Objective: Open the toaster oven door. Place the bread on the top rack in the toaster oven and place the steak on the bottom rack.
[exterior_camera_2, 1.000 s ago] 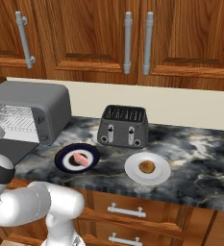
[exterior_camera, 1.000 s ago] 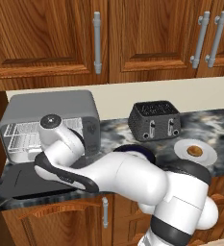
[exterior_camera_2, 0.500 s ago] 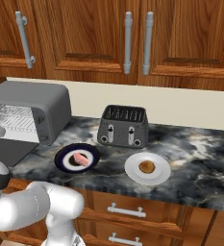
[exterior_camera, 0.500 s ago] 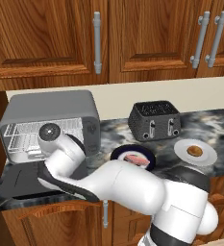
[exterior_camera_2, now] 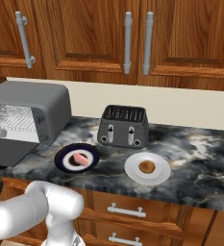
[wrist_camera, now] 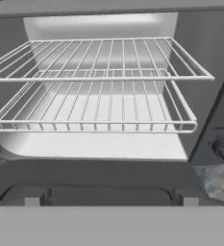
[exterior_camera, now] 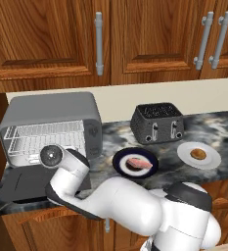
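1. The toaster oven (exterior_camera: 52,122) stands at the left end of the surface (exterior_camera_2: 190,153), and the toaster oven door (exterior_camera: 22,184) already lies folded down flat in front of it. So the first step looks finished.
2. Inside, the top rack (wrist_camera: 99,60) and the bottom rack (wrist_camera: 94,108) are both bare; no food is on them.
3. The bread (exterior_camera_2: 146,166) sits on its white plate (exterior_camera_2: 132,173), right of the dark plate (exterior_camera_2: 63,161) that carries the steak (exterior_camera_2: 80,158). Both plates are in front of the black toaster (exterior_camera_2: 122,126), well apart from the oven.
4. The arm bends low before the open door, its hand facing into the oven. The jaws are wide apart and hold nothing.
5. I judge that both placing steps remain: bread to the top rack, steak to the bottom one.
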